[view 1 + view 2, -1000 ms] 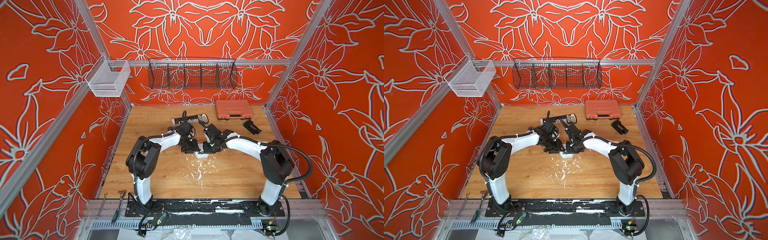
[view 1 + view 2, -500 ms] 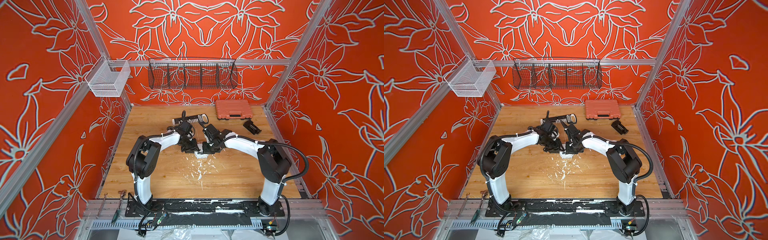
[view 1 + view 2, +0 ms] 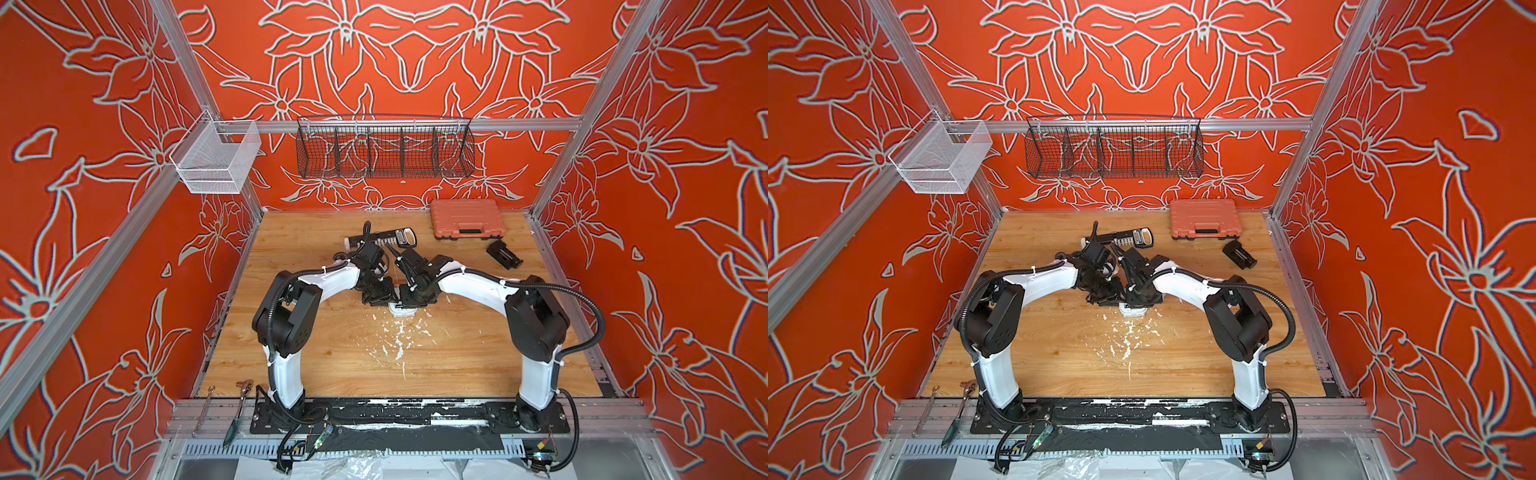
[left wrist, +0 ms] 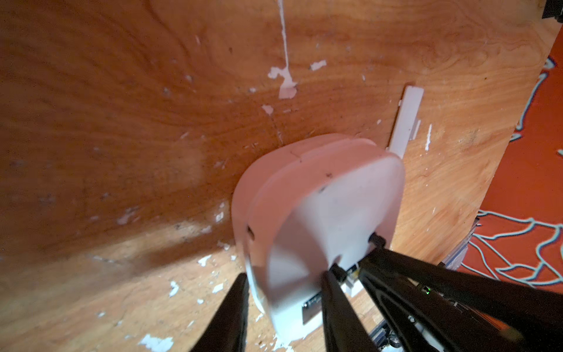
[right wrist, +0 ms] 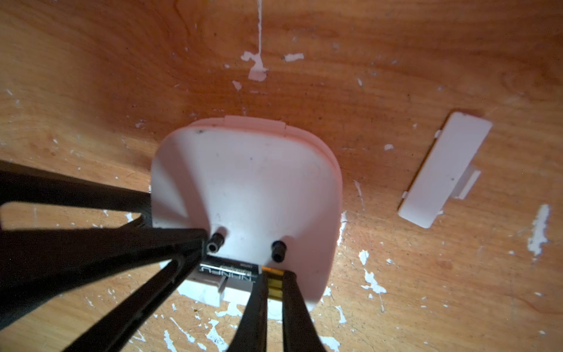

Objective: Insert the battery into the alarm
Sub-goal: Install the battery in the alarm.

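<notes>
— Battery (image 5: 227, 272) seated?
— Hard to tell; it lies in the alarm (image 5: 246, 183)'s back recess, right fingers (image 5: 294, 304) pinching its gold end, left fingers (image 4: 236, 307) clamping the alarm's corner, face hidden against the bench (image 5: 396, 76).

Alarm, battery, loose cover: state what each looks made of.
The alarm looks like moulded plastic, white and matt, with a seam round its shell. The battery: probably metal under a glossy black printed wrap, its end gold. The cover: thin white plastic, matt, with moulded clips.
</notes>
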Action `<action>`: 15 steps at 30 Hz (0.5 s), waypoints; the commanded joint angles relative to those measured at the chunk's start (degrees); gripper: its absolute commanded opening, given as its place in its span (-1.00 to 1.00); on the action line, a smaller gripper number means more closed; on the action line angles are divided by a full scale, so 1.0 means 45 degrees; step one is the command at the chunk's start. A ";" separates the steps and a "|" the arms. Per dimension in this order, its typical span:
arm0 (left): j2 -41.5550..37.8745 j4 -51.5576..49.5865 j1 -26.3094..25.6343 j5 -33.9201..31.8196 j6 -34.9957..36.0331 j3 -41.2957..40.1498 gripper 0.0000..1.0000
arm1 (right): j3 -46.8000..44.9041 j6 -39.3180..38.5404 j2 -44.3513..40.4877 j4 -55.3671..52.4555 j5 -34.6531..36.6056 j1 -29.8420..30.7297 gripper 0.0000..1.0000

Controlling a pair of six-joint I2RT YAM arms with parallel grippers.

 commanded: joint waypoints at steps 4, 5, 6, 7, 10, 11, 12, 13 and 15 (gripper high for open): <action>0.0331 -0.0221 -0.0052 -0.0394 -0.0060 -0.0104 -0.26 | 0.0031 0.0164 0.0709 -0.0077 0.0012 0.0227 -0.69; 0.0315 -0.0220 -0.0042 -0.0390 -0.0061 -0.0120 -0.26 | 0.0011 0.0132 0.0637 -0.0018 -0.0010 0.0228 -0.69; 0.0306 -0.0219 -0.0052 -0.0377 -0.0061 -0.0137 -0.26 | -0.0005 0.0105 0.0528 0.0025 0.0011 0.0234 -0.68; 0.0272 -0.0201 -0.0057 -0.0413 -0.0070 -0.0155 -0.26 | -0.0025 0.0079 0.0411 0.0051 0.0085 0.0248 -0.67; 0.0101 -0.0111 -0.0063 -0.0509 -0.0097 -0.0288 -0.26 | 0.0020 -0.0061 -0.0061 0.0032 0.0508 0.0293 -0.65; 0.0044 -0.0094 -0.0052 -0.0527 -0.0108 -0.0323 -0.26 | 0.0052 -0.0138 -0.0237 0.0046 0.0636 0.0306 -0.63; 0.0022 -0.0085 -0.0052 -0.0549 -0.0119 -0.0357 -0.26 | 0.0104 -0.0241 -0.0377 0.0086 0.0689 0.0318 -0.60; 0.0014 -0.0066 -0.0052 -0.0543 -0.0120 -0.0371 -0.26 | 0.0148 -0.0314 -0.0471 0.0115 0.0757 0.0357 -0.56; -0.0004 -0.0065 -0.0059 -0.0570 -0.0138 -0.0372 -0.26 | 0.0197 -0.0462 -0.0644 0.0255 0.0847 0.0397 -0.51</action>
